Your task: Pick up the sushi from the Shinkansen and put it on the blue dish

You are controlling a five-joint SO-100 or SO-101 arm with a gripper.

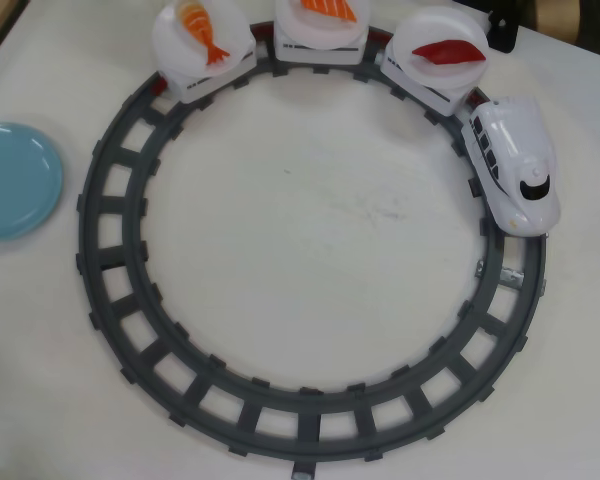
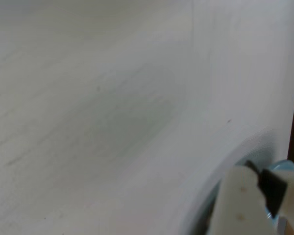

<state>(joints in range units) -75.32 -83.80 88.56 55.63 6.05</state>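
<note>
Though only a pale finger and a dark part of the claw (image 2: 264, 196) edge into the lower right corner of the wrist view, too little shows to tell whether it is spread or closed. Around it lies blurred white bench (image 2: 112, 98), with a sliver of light blue just beside the finger.

Seen from overhead, the arm is out of sight. The blue dish (image 1: 15, 180) sits at the left edge, apart from the grey track (image 1: 110, 250). The Shinkansen (image 1: 513, 165) stands on the track's upper right curve, its cars trailing along the top. The sushi (image 1: 448, 49) lies on the white plate (image 1: 425, 30) just behind the engine. Further back ride a salmon piece (image 1: 327, 8) and a shrimp (image 1: 202, 30).
</note>
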